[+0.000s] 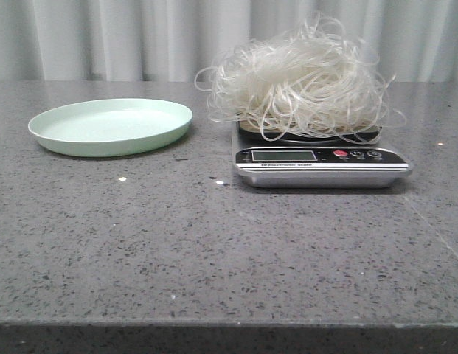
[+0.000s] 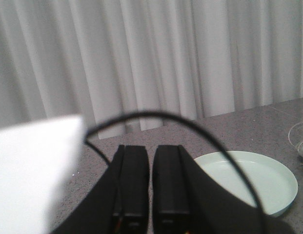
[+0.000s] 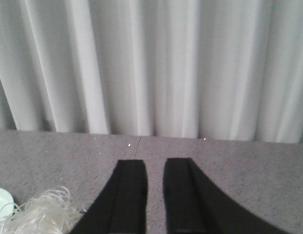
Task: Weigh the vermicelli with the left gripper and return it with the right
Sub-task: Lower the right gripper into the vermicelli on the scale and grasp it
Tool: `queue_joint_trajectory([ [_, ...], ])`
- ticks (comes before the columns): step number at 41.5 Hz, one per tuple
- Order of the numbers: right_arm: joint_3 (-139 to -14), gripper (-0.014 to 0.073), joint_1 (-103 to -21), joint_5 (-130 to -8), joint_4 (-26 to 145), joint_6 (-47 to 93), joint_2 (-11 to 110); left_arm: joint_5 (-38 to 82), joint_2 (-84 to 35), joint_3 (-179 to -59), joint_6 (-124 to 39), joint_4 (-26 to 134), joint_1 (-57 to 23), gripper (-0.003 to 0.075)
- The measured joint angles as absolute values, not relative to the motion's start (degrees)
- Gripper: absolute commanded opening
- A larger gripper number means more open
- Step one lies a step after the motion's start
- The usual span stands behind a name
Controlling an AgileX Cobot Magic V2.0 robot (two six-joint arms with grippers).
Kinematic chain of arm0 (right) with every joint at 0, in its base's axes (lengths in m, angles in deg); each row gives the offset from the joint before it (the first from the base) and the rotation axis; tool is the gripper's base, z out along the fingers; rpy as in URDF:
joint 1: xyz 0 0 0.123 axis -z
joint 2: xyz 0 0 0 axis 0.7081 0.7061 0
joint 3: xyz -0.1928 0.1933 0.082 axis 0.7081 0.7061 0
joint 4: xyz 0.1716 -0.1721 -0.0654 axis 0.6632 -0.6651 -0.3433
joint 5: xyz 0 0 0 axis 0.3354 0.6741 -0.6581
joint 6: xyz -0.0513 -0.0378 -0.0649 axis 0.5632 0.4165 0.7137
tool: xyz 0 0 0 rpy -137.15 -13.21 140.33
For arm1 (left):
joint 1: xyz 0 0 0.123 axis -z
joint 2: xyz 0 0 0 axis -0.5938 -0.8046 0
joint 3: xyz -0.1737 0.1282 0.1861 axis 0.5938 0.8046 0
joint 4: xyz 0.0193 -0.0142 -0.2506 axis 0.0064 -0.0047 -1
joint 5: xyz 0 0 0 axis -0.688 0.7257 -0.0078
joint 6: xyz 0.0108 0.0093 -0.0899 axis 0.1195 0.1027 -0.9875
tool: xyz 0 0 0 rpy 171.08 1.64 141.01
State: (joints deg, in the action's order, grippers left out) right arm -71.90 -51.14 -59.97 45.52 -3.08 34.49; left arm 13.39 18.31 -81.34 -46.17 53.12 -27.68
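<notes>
The vermicelli [image 1: 299, 81] is a fluffy whitish tangle piled on a silver kitchen scale [image 1: 321, 166] at the back right of the table. The pale green plate [image 1: 110, 125] lies empty at the back left. Neither gripper shows in the front view. In the left wrist view my left gripper [image 2: 151, 148] has its black fingers almost together with nothing between them, above the table beside the plate [image 2: 249, 180]. In the right wrist view my right gripper [image 3: 155, 163] is slightly open and empty, with the vermicelli [image 3: 36, 214] off to its side.
The table is grey speckled stone [image 1: 214, 243] with a white curtain [image 1: 140, 37] behind it. A blurred white object [image 2: 34, 175] and a black cable loop [image 2: 156, 114] cross the left wrist view. A few stray noodle strands [image 2: 300, 139] show at that view's edge.
</notes>
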Motion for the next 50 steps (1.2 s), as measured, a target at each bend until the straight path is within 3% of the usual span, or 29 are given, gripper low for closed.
queue_joint_trajectory([
  [5,-78.0,0.0544,-53.7,-53.8,45.5,-2.8,40.8,13.5,18.3,-81.3,-46.2,53.1,-27.7,0.0144],
  [15,-88.1,0.0550,-55.2,-40.8,49.8,10.8,52.7,14.0,18.3,-81.3,-46.2,53.1,-27.7,0.0144],
  [28,-95.8,0.0550,-55.3,-27.4,72.4,38.9,66.6,14.2,18.3,-81.3,-46.2,53.1,-27.7,0.0144],
  [50,-95.9,0.0550,-55.3,-26.4,79.7,45.1,82.5,14.3,18.3,-81.3,-46.2,53.1,-27.7,0.0144],
])
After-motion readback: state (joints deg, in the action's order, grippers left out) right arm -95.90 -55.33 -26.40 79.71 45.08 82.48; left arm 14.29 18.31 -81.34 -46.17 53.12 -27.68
